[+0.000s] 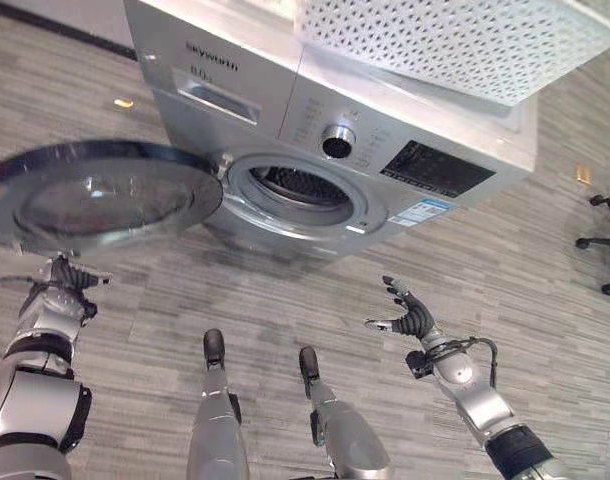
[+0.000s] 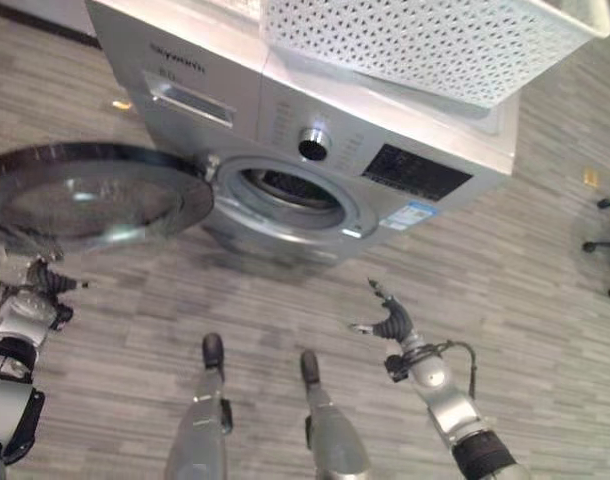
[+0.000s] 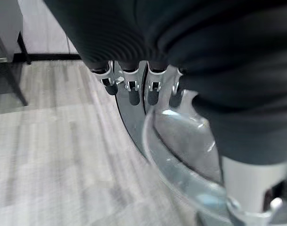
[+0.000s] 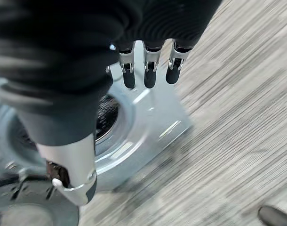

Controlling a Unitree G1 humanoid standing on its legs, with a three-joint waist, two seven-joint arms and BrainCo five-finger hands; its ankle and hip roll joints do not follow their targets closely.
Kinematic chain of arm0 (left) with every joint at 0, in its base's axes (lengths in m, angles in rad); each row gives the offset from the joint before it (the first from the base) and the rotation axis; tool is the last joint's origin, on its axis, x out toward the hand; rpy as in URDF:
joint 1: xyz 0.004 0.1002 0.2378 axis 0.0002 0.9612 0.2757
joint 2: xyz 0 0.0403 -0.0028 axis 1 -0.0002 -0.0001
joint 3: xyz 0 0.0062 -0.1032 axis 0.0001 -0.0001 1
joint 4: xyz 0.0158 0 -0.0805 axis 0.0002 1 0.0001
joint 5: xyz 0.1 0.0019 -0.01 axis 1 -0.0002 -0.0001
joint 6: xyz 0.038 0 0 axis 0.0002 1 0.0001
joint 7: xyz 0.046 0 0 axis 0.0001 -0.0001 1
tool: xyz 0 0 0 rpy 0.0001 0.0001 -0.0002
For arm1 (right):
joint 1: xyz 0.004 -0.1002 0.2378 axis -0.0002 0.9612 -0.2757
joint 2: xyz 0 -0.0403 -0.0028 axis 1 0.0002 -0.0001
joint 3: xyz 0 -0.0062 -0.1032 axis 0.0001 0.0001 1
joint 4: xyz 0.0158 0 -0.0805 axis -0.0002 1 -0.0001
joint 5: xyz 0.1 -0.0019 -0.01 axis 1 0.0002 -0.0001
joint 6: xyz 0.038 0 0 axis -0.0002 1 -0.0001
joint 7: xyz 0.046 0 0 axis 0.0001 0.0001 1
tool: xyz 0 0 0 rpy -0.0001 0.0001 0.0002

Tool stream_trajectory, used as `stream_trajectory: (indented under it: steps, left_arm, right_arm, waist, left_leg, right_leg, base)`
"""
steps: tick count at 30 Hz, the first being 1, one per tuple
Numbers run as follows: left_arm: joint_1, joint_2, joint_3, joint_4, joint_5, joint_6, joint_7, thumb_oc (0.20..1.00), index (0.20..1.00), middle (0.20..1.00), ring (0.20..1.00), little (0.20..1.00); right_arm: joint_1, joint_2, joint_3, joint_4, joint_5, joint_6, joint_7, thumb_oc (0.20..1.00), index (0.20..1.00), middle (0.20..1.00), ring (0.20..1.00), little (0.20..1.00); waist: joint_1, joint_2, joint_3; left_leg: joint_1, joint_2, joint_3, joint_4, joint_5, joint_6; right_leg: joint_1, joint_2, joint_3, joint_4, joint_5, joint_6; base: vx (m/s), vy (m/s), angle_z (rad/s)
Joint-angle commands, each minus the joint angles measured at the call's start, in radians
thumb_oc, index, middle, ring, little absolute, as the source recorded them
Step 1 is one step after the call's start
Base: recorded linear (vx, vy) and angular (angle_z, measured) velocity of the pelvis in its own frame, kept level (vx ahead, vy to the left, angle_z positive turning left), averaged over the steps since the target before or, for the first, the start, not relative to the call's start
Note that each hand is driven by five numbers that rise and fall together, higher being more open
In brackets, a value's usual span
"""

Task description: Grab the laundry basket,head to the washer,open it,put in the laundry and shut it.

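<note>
Looking down at grey wood-grain plank flooring (image 1: 285,300), with a black chair base (image 1: 607,240) cut off at the room's right edge. Silver washer (image 1: 405,130) stands ahead, its round glass door (image 1: 90,200) swung wide to the left, dark drum (image 1: 300,185) exposed with its perforated inner wall visible. White perforated plastic laundry basket (image 1: 455,40) sits on top of the washer, upper part cropped out. Left hand (image 1: 65,275) sits just below the door's rim, fingers straight, holding nothing. Right hand (image 1: 410,315) hovers in front of the washer, fingers spread loose and empty.
</note>
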Motion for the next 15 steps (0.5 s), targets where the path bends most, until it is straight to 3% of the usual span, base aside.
stream_trajectory:
  steps: [1, 10, 11, 12, 13, 15]
  left_arm:
    - [0.065, -0.057, 0.022, -0.102, 0.004, -0.074, 0.038, 1.000, 1.000, 1.000, 1.000, 1.000]
    - [0.261, -0.095, 0.100, -0.238, 0.039, -0.060, 0.036, 1.000, 1.000, 1.000, 1.000, 1.000]
    - [0.284, -0.111, 0.113, -0.254, 0.035, -0.058, 0.033, 1.000, 1.000, 1.000, 1.000, 1.000]
    - [0.299, -0.131, 0.115, -0.278, 0.038, -0.056, 0.031, 1.000, 1.000, 1.000, 1.000, 1.000]
    - [0.298, -0.132, 0.115, -0.279, 0.038, -0.056, 0.031, 1.000, 1.000, 1.000, 1.000, 1.000]
    - [0.298, -0.145, 0.116, -0.284, 0.045, -0.055, 0.029, 1.000, 1.000, 1.000, 1.000, 1.000]
  right_arm:
    - [0.074, -0.008, -0.142, -0.041, 0.116, -0.053, -0.055, 1.000, 1.000, 1.000, 1.000, 1.000]
    - [0.101, -0.012, -0.360, -0.034, 0.119, -0.026, -0.156, 1.000, 1.000, 1.000, 1.000, 1.000]
    - [0.106, -0.023, -0.416, -0.063, 0.112, -0.021, -0.179, 1.000, 1.000, 1.000, 1.000, 1.000]
    - [0.101, -0.050, -0.474, -0.105, 0.073, -0.015, -0.218, 1.000, 1.000, 1.000, 1.000, 1.000]
    - [0.101, -0.050, -0.475, -0.107, 0.072, -0.014, -0.218, 1.000, 1.000, 1.000, 1.000, 1.000]
    - [0.097, -0.090, -0.516, -0.154, 0.000, -0.005, -0.250, 1.000, 1.000, 1.000, 1.000, 1.000]
  waist:
    - [0.005, 0.032, -0.077]
    - [0.015, 0.063, -0.156]
    - [0.012, 0.073, -0.172]
    - [-0.002, 0.083, -0.171]
    - [-0.001, 0.085, -0.171]
    - [-0.012, 0.100, -0.165]
  left_leg:
    - [0.000, 0.031, -0.049, 0.175, -0.200, 0.030]
    - [0.053, -0.010, -0.073, 0.215, -0.278, 0.068]
    - [0.079, -0.036, -0.087, 0.217, -0.296, 0.088]
    - [0.129, -0.080, -0.125, 0.224, -0.318, 0.112]
    - [0.126, -0.078, -0.124, 0.221, -0.312, 0.111]
    - [0.166, -0.104, -0.159, 0.221, -0.327, 0.132]
  right_leg:
    - [0.019, -0.060, 0.027, 0.112, -0.133, 0.021]
    - [0.054, -0.075, 0.058, 0.198, -0.163, 0.029]
    - [0.056, -0.073, 0.072, 0.270, -0.148, 0.032]
    - [0.036, -0.049, 0.117, 0.424, -0.057, 0.020]
    - [0.032, -0.047, 0.119, 0.424, -0.052, 0.020]
    - [-0.003, 0.017, 0.167, 0.571, -0.024, 0.010]
  base:
    - [0.05, 0.032, -0.07]
    - [0.10, 0.096, -0.04]
    - [0.19, 0.193, -0.04]
    - [0.18, 0.191, -0.01]
    - [0.16, 0.155, 0.04]
    - [0.12, 0.136, 0.15]
